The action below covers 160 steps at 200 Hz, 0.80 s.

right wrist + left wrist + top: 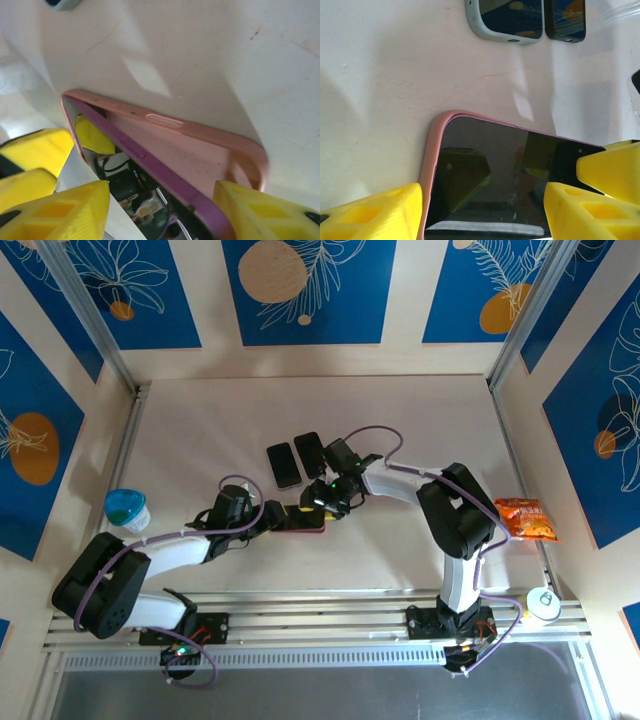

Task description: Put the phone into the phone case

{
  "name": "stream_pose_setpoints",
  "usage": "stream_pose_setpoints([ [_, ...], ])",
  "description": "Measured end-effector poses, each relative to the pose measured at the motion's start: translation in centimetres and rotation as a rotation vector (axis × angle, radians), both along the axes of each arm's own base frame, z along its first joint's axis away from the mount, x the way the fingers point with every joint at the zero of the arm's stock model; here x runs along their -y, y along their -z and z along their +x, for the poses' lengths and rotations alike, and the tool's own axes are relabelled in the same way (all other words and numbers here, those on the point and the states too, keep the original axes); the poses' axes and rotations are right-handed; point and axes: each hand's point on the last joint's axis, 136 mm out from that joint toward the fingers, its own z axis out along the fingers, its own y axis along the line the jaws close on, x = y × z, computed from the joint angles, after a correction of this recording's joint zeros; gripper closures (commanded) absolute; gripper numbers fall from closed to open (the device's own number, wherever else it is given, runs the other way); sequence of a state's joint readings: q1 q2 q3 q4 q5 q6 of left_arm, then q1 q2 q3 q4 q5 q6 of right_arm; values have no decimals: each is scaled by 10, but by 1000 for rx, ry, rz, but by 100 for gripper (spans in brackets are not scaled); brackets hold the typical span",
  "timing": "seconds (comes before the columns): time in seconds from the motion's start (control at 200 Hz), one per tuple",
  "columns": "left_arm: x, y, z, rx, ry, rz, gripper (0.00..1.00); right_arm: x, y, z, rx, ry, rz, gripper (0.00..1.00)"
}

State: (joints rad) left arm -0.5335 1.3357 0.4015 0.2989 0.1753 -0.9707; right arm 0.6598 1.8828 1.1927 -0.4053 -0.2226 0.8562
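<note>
- Yellow plastic fingers of the left gripper [482, 200] stand wide, one at the end of the pink phone case [431, 160], the other over the phone's glass. The left finger touches the case rim, but they do not hold the case across its width.
- By these fingers lies the phone [500, 175], dark glass upward. At the corner seen from the left wrist, it sits inside the pink rim.
- The right gripper [160, 200] is wide too, with a finger at each side of the case. Whether it presses on anything, I cannot tell.
- Progress, as I judge it: the phone is partly in. From the right wrist, its purple edge stands above the pink floor of the case, with a gap along one long side, so that side is not seated. What is left is to press this edge down until the rim closes around it.
- The left wrist view makes the phone look nearly fitted. The tilt and the gap are visible from the right wrist.
- The top view gives the place: the case lies on the table [420, 420], between both grippers.
- Farther away, a phone in a grey-green case [507, 17] and a black phone [565, 22] lie side by side, apart from the work.
</note>
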Motion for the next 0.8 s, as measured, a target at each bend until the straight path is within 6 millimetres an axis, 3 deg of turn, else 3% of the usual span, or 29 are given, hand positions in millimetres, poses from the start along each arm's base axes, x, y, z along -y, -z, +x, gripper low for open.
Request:
stream_pose_setpoints([
  [0.8,14,-26,14,95,64,-25,34,12,1,10,-68,30,-202,27],
])
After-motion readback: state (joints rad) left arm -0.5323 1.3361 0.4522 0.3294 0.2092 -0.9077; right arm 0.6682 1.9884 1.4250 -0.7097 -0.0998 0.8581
